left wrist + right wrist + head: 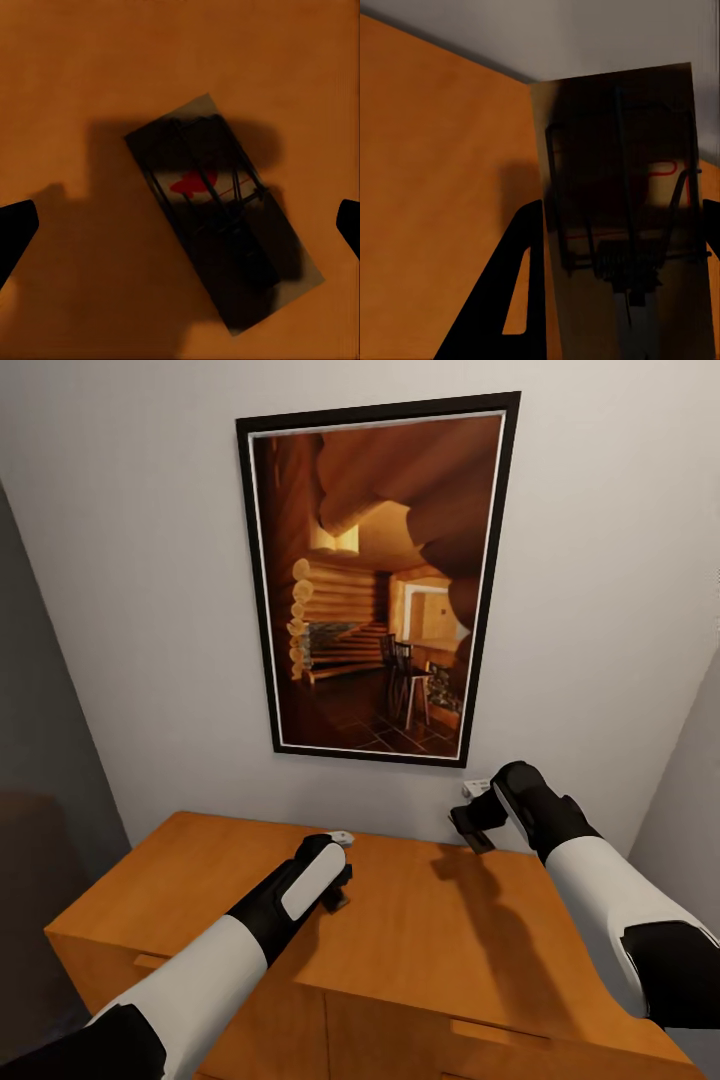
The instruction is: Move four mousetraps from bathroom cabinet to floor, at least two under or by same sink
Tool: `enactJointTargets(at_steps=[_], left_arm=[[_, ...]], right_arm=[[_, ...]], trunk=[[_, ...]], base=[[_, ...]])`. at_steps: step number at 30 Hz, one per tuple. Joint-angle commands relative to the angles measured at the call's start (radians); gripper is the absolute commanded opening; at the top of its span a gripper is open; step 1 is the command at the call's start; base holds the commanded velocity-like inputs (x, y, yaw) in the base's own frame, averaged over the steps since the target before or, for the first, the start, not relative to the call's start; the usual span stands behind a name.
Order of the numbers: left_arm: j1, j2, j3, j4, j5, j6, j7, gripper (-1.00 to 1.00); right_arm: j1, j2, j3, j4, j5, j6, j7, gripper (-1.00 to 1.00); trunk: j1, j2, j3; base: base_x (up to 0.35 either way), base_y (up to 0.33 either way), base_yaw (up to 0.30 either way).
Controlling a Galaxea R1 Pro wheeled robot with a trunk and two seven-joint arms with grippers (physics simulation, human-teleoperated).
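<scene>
Left gripper (180, 225) hangs low over the cabinet top (420, 920), jaws spread wide, with one mousetrap (225, 214) lying flat on the wood between the fingertips but untouched. The trap sits skewed to the jaw line, so closing now would probably catch corners and spin or skid it off. It is a tan board, dark wire across, red mark mid-board, all under the arm's shadow. Further back, the right gripper (478, 812) is raised near the wall (600, 560) and clamped on a second mousetrap (622, 217): one finger (514, 300) presses its edge, and the board stands tilted clear of the cabinet. The grip looks edge-only, so it could slip on the carry. A framed cabin picture (375, 585) hangs behind.
</scene>
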Motion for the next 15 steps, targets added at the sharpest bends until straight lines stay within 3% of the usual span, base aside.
enactJointTargets(at_steps=[1,15], left_arm=[[-0.001,0.0,-0.002,-0.001,0.005,0.003,0.007,1.0],[-0.001,0.0,-0.001,-0.001,0.005,0.001,0.009,1.0]], right_arm=[[-0.001,-0.001,0.004,-0.001,0.009,0.002,0.01,-1.0],[-0.001,-0.001,0.004,-0.001,0.009,0.002,0.009,-1.0]], trunk=[[0.0,-0.001,-0.002],[0.0,-0.001,-0.002]], base=[[0.0,-0.052,0.0],[0.0,-0.008,0.0]])
